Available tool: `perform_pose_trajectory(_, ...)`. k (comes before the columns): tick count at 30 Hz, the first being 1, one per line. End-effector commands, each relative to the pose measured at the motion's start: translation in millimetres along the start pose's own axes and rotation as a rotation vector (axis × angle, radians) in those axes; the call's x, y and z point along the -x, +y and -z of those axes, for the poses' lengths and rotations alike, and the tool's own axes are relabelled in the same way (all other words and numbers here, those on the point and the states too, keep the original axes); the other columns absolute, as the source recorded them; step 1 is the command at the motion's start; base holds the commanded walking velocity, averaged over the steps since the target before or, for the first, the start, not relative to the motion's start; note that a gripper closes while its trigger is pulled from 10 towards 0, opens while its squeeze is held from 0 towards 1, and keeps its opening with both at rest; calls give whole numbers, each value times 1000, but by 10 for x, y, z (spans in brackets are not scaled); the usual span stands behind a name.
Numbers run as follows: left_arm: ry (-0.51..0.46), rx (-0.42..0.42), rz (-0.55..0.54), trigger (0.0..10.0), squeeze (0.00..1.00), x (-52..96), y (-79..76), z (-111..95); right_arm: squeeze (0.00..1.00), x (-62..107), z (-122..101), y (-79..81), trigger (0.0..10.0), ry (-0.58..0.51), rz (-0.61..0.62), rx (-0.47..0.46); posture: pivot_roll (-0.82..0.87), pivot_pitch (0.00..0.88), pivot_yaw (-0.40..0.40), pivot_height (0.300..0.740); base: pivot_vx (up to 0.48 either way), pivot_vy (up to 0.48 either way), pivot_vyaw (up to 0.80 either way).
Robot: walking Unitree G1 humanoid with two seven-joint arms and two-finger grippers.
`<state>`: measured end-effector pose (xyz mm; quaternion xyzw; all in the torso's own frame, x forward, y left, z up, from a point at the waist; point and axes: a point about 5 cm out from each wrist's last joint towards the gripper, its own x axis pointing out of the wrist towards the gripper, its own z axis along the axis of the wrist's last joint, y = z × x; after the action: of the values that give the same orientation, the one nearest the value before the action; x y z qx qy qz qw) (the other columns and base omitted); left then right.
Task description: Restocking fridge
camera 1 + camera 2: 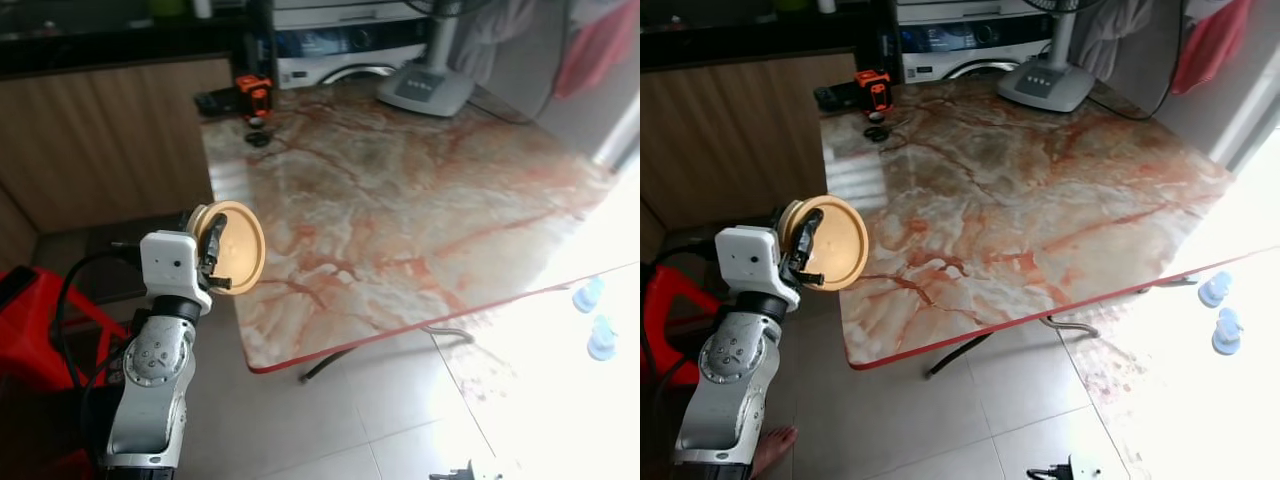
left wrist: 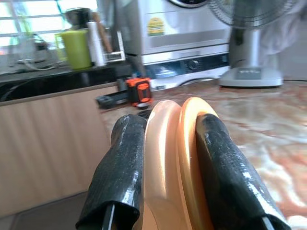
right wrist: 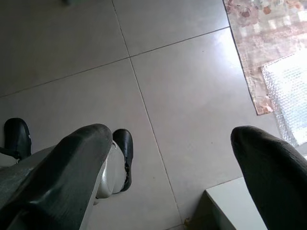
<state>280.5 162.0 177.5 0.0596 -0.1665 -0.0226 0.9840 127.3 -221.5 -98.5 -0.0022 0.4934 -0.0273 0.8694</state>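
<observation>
My left gripper is raised at the near left corner of the marble table, shut on two tan round plates held on edge. In the left wrist view both black fingers clamp the stacked plates between them. My right gripper hangs idle and open over the tiled floor, nothing between its fingers.
An orange and black tool and small dark bits lie at the table's far left corner. A standing fan's base rests at the far edge. A wooden counter is at left, a red stool by my arm.
</observation>
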Motion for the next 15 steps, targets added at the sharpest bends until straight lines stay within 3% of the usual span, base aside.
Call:
perform_pose_trajectory(1, -21, -18, 7, 10000, 0, -25, -1, -36, 0, 6, 20, -17, 10000, 4, 9, -18, -80, 46, -18, 740, 0, 0, -788)
perform_pose_trajectory(8, -29, -64, 37, 10000, 0, -37, -29, -45, 0, 6, 16, -20, 10000, 5, 10, -14, -77, 48, -21, 740, 0, 0, -788)
perform_pose_trajectory(12, -39, -65, 61, 10000, 0, -41, -84, -58, 0, 5, 17, -18, 10000, 7, 6, -7, -77, 43, -21, 740, 0, -478, -788)
perform_pose_trajectory(15, -39, -71, 73, 10000, 0, -48, -104, -51, 0, 4, 16, -15, 10000, 12, 1, 7, -77, 41, -21, 740, 0, 0, -788)
